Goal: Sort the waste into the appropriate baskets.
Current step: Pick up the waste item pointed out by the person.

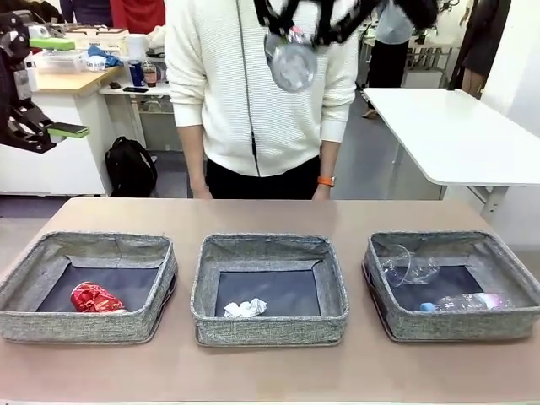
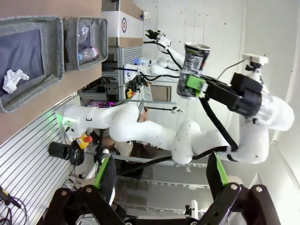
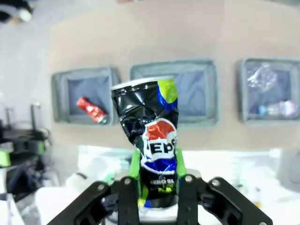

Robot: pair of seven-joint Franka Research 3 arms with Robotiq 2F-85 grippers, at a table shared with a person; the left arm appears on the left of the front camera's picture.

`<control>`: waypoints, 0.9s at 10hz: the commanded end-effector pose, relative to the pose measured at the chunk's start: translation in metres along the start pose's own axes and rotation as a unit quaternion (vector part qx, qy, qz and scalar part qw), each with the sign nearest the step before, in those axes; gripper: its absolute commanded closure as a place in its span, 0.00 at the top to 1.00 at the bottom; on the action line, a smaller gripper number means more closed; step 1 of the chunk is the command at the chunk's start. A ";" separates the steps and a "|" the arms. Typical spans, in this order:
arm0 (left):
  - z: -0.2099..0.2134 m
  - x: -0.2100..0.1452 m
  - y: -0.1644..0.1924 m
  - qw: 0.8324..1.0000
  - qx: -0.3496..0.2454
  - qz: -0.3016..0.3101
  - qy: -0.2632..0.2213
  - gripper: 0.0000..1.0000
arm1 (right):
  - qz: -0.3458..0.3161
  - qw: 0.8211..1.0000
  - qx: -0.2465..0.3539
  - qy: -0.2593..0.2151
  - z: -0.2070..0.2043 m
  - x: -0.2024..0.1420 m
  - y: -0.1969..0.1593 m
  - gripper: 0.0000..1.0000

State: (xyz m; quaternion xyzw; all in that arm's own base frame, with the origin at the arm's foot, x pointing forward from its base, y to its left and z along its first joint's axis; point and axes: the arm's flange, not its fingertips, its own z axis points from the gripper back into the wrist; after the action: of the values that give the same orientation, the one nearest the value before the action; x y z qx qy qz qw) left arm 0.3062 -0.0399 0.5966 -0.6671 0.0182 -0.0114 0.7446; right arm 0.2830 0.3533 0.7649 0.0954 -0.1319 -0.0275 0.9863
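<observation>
**Dark can held high, three baskets half filled**

So the setup was a brown tabletop (image 1: 270,371) in a busy lab, with a white table off to the right behind it and cluttered shelves at the back left. A person in a cream sweater (image 1: 253,84) stood at the far edge, arms down by their sides.

Three grey woven baskets sat in a row, well apart from each other. The left basket (image 1: 25,316) had the crushed red can (image 1: 94,298) lying by its near wall. The middle basket (image 1: 270,325) had the crumpled white paper ball (image 1: 245,309) close to its near wall. The right basket (image 1: 388,316) held the clear plastic cup (image 1: 408,268) on its side toward the back, plus the clear bottle with blue cap (image 1: 464,302) lying flat in front of it.

The right hand (image 3: 157,187) was way up above the tabletop, clamped on the dark blue-black can (image 3: 150,136), green pads squeezing the lower part. The can looked pretty dented, Pepsi logo facing the wrist camera, top end pointing down toward the baskets. From the front you could see its silvery end (image 1: 291,61) hanging in front of the person's chest.

The left hand (image 1: 59,84) was parked off at the left edge, fingers spread wide apart, gripping nothing.
</observation>
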 end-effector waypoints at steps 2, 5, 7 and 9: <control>0.001 -0.001 -0.005 1.000 -0.011 0.005 0.001 1.00 | -0.014 1.000 0.000 0.014 0.005 0.022 0.030 0.31; 0.001 -0.001 -0.005 1.000 -0.011 0.005 0.001 1.00 | -0.042 0.999 0.003 -0.011 0.002 0.031 0.025 0.31; 0.001 -0.001 -0.005 1.000 -0.011 0.005 0.001 1.00 | -0.010 1.000 0.005 0.016 -0.003 0.027 0.024 0.31; 0.001 -0.001 -0.005 1.000 -0.011 0.005 0.001 1.00 | -0.010 1.000 0.005 0.016 -0.003 0.027 0.024 0.31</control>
State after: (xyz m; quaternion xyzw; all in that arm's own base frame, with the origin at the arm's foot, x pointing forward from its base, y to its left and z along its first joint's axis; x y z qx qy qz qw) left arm 0.3063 -0.0397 0.5966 -0.6671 0.0179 -0.0112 0.7446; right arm 0.3116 0.3768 0.7728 0.1042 -0.1137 -0.0339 0.9875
